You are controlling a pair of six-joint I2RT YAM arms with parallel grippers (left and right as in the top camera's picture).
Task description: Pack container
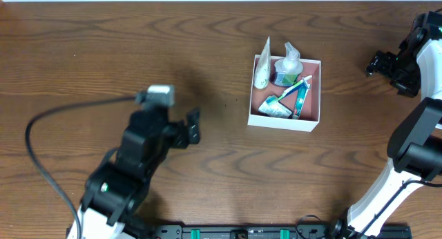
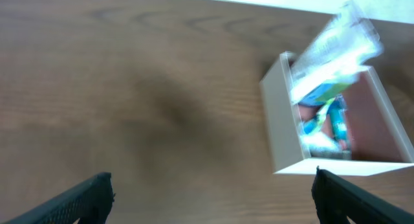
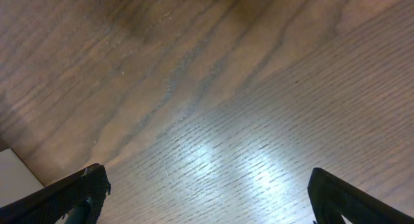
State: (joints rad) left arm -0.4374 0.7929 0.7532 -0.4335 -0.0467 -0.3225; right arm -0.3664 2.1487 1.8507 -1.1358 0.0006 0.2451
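1. container [image 1: 283,121] sits on the worktop [image 1: 103,45], right of centre and towards the far edge, flat and open side up. it lies between the two arms, so either could probably reach it.
2. inside it: a white tube [image 1: 262,70] and a pump bottle [image 1: 288,66] lean on the far wall and stick up over the rim. a teal-and-white tube [image 1: 298,94] lies slanted in the middle, and a green-and-white packet [image 1: 275,108] is near the front left corner. the tall items are propped on the walls, likely because the box is too shallow to hold them upright.
3. left hand [image 1: 195,126]: jaws wide apart, nothing between them. it is high over bare wood, well left of the container and pointed at it. left wrist view is blurred, with the box wall [image 2: 284,127] at the right of the frame.
4. right hand [image 1: 373,65]: jaws also spread, gripping nothing. it is off near the far right, apart from the container. its wrist view shows only wood grain between the fingertips [image 3: 97,182].
5. no loose toiletries show on the worktop, so packing looks done or nearly so. the left hand is moving; the right seems parked clear of the box so as not to knock the leaning items.
6. risk: bumping the box could tip the tube or bottle out.
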